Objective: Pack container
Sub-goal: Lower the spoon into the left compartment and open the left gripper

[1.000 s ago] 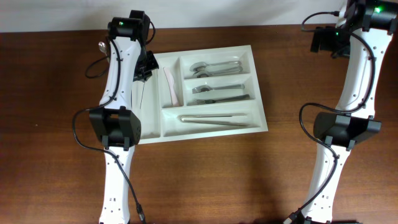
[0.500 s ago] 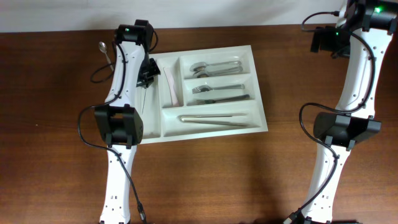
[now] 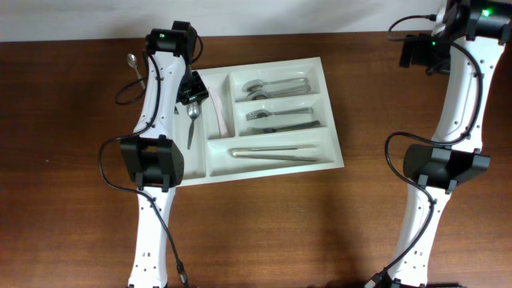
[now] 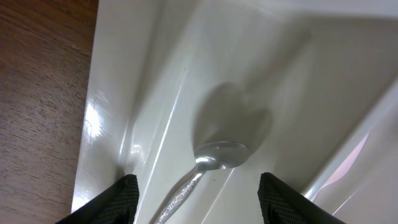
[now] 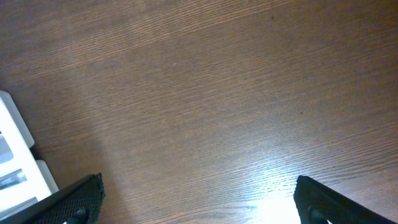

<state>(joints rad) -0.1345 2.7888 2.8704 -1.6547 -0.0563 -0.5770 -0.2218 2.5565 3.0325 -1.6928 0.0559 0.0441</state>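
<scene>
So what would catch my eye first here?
The big white cutlery tray in the middle of the dark wooden table, partly filled with silver utensils. The left end effector hangs open over a spoon lying in the tray's leftmost slot, while the right arm stands far off to the side.

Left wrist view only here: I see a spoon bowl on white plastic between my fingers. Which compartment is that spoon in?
Observer: The spoon lies in the outer narrow compartment at the left end of the tray, bowl toward the far side.
Operator: Any cutlery outside the tray?
Observer: Yes, a second spoon lies on the table, past the tray's far left corner.
Operator: Where is the other arm?
Observer: The right gripper hangs open over bare wood, right of the tray.
</scene>
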